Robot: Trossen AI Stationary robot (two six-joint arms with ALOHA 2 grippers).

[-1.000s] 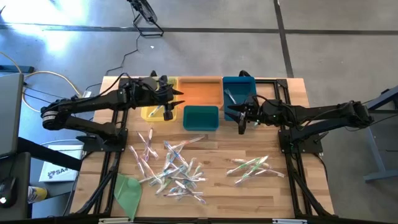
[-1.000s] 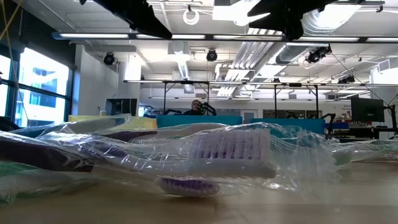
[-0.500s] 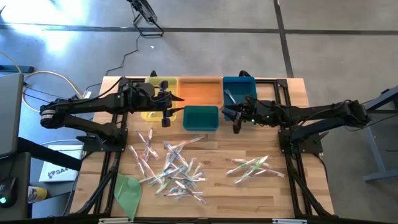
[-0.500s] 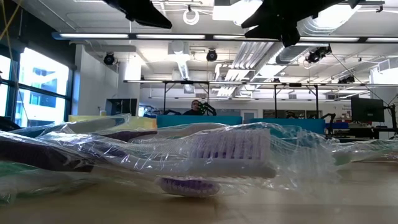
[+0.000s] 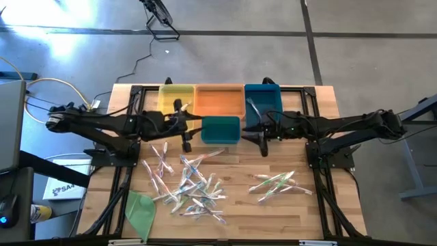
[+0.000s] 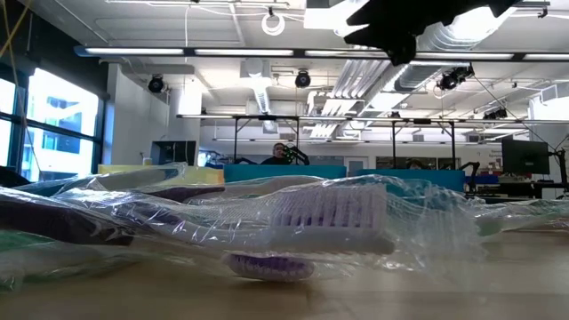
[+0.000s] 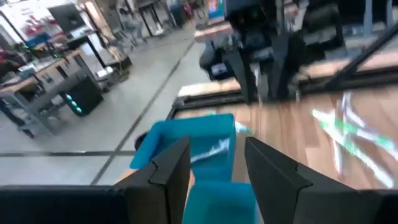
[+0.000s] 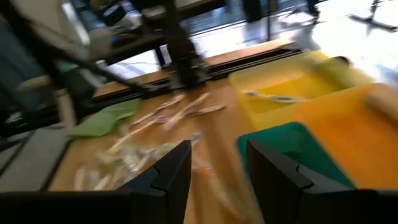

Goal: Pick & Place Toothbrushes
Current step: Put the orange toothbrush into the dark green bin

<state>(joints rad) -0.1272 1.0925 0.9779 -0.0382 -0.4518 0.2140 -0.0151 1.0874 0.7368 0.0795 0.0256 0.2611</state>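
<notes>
1. Wooden table point(image 5: 300, 212) under an open workshop with ceiling lights; four bins sit along its 12 o'clock edge: yellow bin point(image 5: 176, 98), orange bin point(image 5: 219, 100), blue bin point(image 5: 263, 100), with a teal bin point(image 5: 220, 130) just in front of the orange one.
2. Left gripper point(image 5: 186, 139) has pulled back from over the yellow bin and now hangs between that bin and the heap, toward 10 o'clock of the table's middle. Its fingers stand apart with nothing between them.
3. Toothbrushes point(image 5: 188, 183) lie in a loose heap near the table's middle, with a smaller cluster point(image 5: 276, 183) at 4 o'clock. One or two pale sticks show in the yellow and blue bins.
4. Right gripper point(image 5: 263, 141) is still at the blue bin's front edge, just past the teal bin's 3 o'clock side. It too is spread and holds nothing.
5. Judged from this, both arms have finished a drop and are heading back toward the brushes; most of the sorting is not yet done.
6. Green sheet point(image 5: 141, 209) lies at 8 o'clock, apart from the heap.
</notes>
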